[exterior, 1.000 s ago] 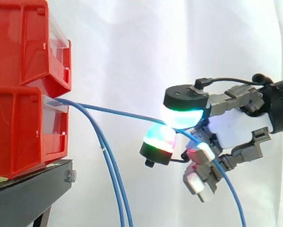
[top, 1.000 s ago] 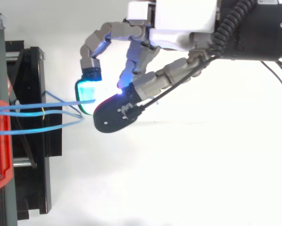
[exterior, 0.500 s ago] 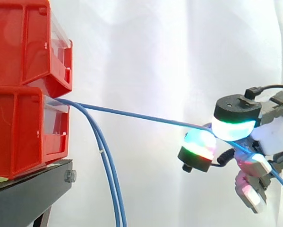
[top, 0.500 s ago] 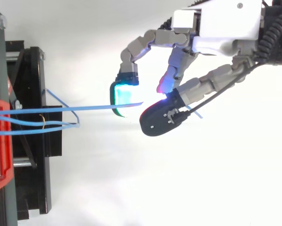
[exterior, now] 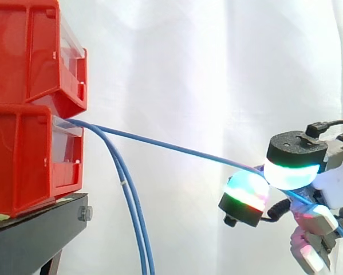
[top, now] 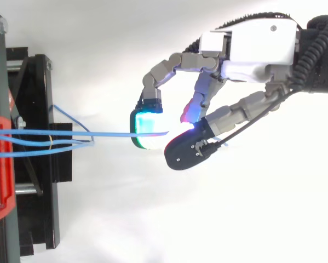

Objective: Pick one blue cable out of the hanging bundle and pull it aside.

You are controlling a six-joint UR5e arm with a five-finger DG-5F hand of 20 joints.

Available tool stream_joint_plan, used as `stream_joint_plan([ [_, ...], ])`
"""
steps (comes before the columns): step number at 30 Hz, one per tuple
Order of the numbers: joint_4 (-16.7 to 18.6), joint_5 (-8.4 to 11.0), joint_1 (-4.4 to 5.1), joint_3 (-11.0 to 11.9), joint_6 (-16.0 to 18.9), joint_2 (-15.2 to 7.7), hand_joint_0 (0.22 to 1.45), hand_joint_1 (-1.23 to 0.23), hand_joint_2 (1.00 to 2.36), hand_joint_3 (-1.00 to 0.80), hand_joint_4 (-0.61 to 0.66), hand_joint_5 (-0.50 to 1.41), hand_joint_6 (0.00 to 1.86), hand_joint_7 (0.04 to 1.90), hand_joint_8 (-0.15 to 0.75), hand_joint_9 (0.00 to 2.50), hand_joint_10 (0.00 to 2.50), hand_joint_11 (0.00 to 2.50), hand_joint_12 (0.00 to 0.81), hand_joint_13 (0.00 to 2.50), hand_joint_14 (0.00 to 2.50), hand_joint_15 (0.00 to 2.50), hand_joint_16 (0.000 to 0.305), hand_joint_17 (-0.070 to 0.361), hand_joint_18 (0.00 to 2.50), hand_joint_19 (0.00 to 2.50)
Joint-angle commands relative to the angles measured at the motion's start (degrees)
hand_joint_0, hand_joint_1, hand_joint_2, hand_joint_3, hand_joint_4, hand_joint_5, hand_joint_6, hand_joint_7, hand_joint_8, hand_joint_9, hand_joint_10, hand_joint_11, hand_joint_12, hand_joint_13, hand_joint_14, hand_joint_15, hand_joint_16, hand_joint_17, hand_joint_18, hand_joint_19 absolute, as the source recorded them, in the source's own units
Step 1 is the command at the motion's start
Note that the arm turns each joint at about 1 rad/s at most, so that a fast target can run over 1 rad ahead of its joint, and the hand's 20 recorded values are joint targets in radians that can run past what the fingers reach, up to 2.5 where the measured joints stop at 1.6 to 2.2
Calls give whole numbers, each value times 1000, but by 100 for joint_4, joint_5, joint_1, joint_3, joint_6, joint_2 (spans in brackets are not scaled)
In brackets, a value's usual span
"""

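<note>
Since a second ago hand (top: 257, 46) has shifted toward 3 o'clock, drawing cable (exterior: 171, 148) out longer. Cable is pinched between two glowing pads (exterior: 293, 172). Long axis: from lower bin (exterior: 28, 160) toward 4 o'clock in side view; flat 9-to-3 from above. Bundle (exterior: 131, 217) hangs toward 6 o'clock beside stand (exterior: 34, 235). Open room between bin and hand; hand near side view's right edge. From above, bundle bunches over stand.
</note>
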Motion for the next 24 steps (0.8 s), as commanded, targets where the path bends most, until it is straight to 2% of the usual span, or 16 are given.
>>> stream_joint_plan([
  [1,18,15,24,1,-10,0,557,-765,1008,-157,-131,-17,856,1057,250,1263,18,536,279,956,20,521,49,110,826,431],
  [11,27,15,51,1,-10,0,548,-636,1015,-276,-114,-36,865,1082,205,1192,22,574,229,869,21,552,37,84,688,522],
  [24,27,15,60,1,-10,0,550,-567,1010,-372,-112,-31,862,1089,204,1222,23,587,231,870,23,549,37,84,686,523],
])
